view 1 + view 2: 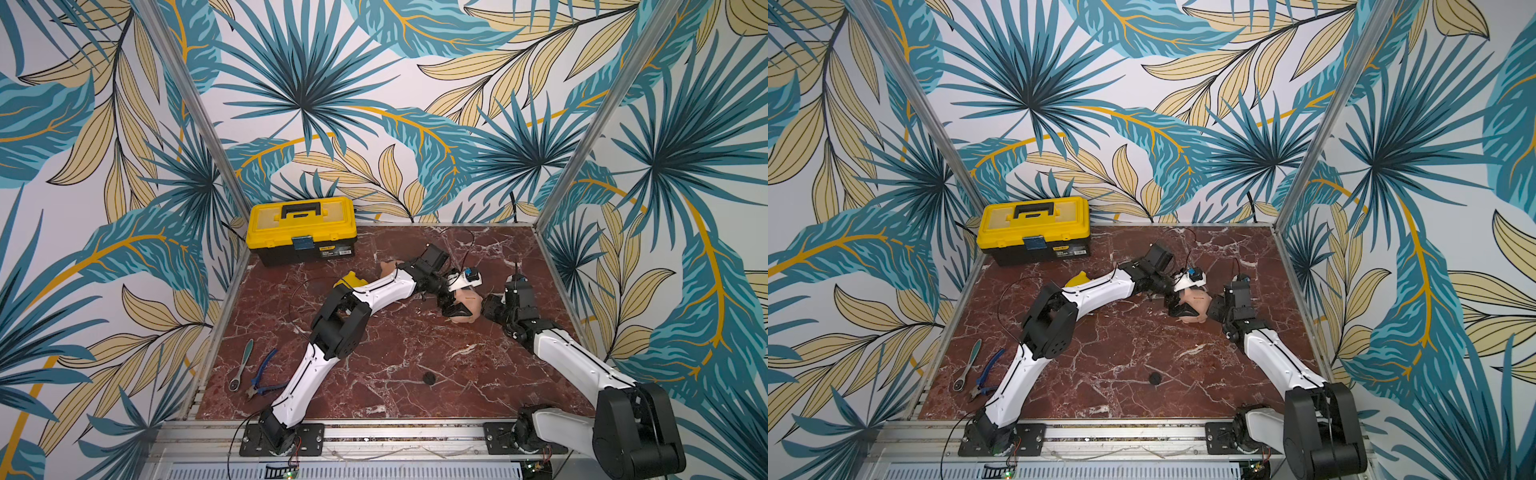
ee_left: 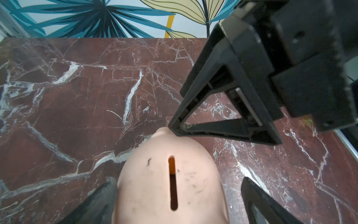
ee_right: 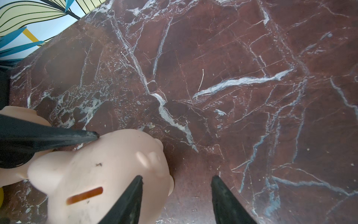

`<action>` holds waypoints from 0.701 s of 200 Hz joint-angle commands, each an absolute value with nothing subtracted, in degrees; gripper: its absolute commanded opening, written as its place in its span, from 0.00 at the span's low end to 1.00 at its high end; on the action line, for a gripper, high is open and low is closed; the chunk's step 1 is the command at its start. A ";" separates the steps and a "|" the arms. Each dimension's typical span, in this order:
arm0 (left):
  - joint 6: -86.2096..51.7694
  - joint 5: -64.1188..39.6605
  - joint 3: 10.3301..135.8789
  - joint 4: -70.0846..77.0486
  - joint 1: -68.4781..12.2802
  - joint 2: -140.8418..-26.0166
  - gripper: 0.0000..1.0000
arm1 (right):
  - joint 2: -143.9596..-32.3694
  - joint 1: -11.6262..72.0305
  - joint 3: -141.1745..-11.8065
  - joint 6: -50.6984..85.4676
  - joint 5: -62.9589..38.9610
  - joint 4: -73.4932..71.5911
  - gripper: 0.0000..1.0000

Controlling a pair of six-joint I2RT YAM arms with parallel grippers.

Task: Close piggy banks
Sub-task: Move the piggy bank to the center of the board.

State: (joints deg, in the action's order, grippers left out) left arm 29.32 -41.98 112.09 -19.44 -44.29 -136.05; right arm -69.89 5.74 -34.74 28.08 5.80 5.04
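The left gripper has its jaws spread wide, one black finger on each flank of the pale pink plastic piggy bank. One finger lies close against the pig's side and the other stands clear of it, so nothing is clamped. The right gripper holds its jaws partly apart, with part of the pink pig and bare table in view between them. In the left wrist view, one of its fingertips meets a small nub at the pig's far end.

The pink pig stands on the red marble table, right of centre and about midway back, with its back upward. Its narrow coin slot faces up. Inside, part of the slot glows amber and the rest is dark, and I cannot tell what the pig contains. The slot runs along the body's long axis. That line leads from between the left fingers toward the right gripper's fingertip. I cannot tell which end is the snout.

Further out, a bright yellow piggy bank and a peach-orange piggy bank show only in part behind the left arm, so their facing is hidden. A small black round disc lies alone near the front of the table.

At the back left corner sits a yellow-and-black plastic toolbox. Its lid is down, its handle lies flat, and its contents are unseen. A metal ratchet wrench and blue-handled pliers lie side by side at the front left.
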 commanded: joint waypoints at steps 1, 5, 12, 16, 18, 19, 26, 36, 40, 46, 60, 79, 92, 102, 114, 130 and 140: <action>27.29 -39.63 109.16 -19.05 -44.56 -133.25 1.00 | -70.61 5.54 -35.13 28.69 5.27 6.39 0.58; 27.05 -39.51 108.60 -18.71 -44.56 -132.97 1.00 | -70.61 5.54 -35.10 28.66 5.20 6.36 0.58; 26.67 -39.57 107.70 -17.88 -44.56 -132.56 1.00 | -70.65 5.54 -35.07 28.66 5.18 6.33 0.58; 26.51 -39.55 107.17 -17.49 -44.56 -132.34 1.00 | -70.66 5.54 -35.07 28.66 5.12 6.33 0.58; 26.47 -39.62 106.86 -17.32 -44.56 -132.25 1.00 | -70.71 5.56 -35.07 28.65 5.10 6.33 0.58; 26.46 -39.63 106.74 -17.27 -44.56 -132.17 1.00 | -70.69 5.55 -35.07 28.65 5.10 6.33 0.58; 26.20 -39.59 106.04 -16.84 -44.56 -131.87 1.00 | -70.66 5.46 -35.10 28.66 4.96 6.34 0.58; 26.10 -39.55 105.23 -16.61 -44.56 -131.42 1.00 | -70.75 5.46 -35.11 28.70 4.80 6.25 0.58; 26.00 -39.43 104.98 -16.57 -44.56 -131.34 0.99 | -70.75 5.50 -35.15 28.66 4.77 6.24 0.58; 25.85 -39.25 104.73 -16.61 -44.56 -131.20 0.99 | -70.75 5.52 -35.15 28.70 4.68 6.24 0.58; 25.43 -39.05 104.12 -16.61 -44.56 -130.71 1.00 | -70.75 5.49 -35.12 28.72 4.50 6.20 0.58; 23.86 -39.25 103.73 -16.60 -44.52 -130.13 1.00 | -70.66 5.45 -35.15 28.65 4.22 6.07 0.58; 22.27 -39.07 103.40 -16.61 -44.47 -129.58 0.98 | -70.50 5.45 -35.11 28.57 4.15 6.14 0.58; 20.57 -38.64 102.98 -16.61 -44.47 -129.14 0.96 | -70.23 5.47 -35.16 28.47 4.13 6.15 0.58; 18.54 -38.50 102.43 -16.61 -44.47 -128.68 0.94 | -69.59 5.45 -35.07 28.42 4.04 6.24 0.58; 15.34 -38.15 101.49 -16.61 -44.47 -128.00 0.91 | -68.54 5.52 -34.91 28.43 3.80 6.33 0.58; 13.50 -37.79 100.56 -16.57 -44.47 -127.52 0.89 | -67.70 5.45 -34.80 28.39 3.74 6.49 0.58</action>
State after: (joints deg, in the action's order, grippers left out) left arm 19.44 -38.33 103.28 -16.29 -44.29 -130.50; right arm -69.97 5.65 -34.74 28.08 4.43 5.13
